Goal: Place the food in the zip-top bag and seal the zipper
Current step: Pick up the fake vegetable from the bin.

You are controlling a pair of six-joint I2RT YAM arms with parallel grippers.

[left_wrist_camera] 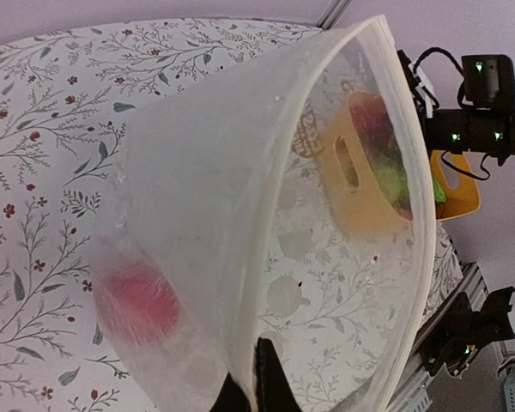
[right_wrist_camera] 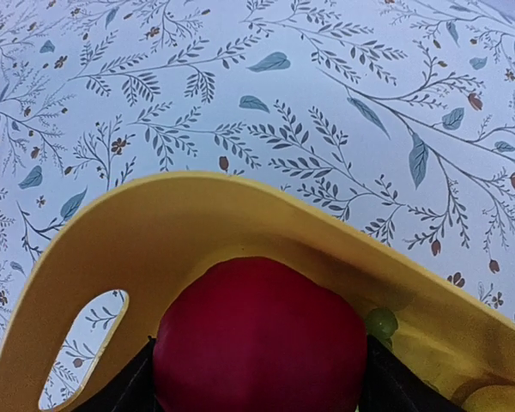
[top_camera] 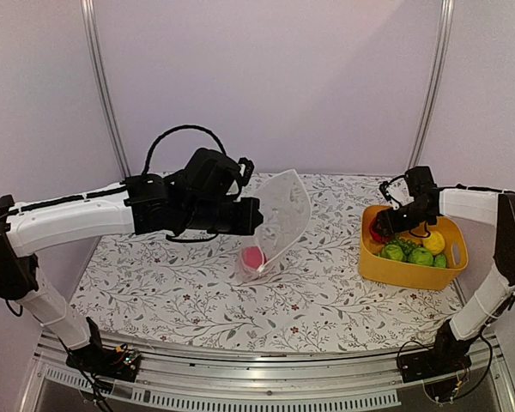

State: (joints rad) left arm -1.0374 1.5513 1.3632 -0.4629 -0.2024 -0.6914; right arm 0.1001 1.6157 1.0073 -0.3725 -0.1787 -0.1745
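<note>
left claw (left_wrist_camera: 247, 386): pinched shut | right claw (right_wrist_camera: 259, 378): fingers apart, angled down

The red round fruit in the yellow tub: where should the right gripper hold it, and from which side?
Grip the red fruit across its widest middle, coming from above. It is round and lies close to the wall of the yellow tub, so only its top and flanks look free.

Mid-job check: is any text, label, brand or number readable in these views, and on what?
None can be read in any view.
Bag: clear, no print.
Tub: plain yellow, no label.
Cloth: leaf pattern only, no words.
</note>
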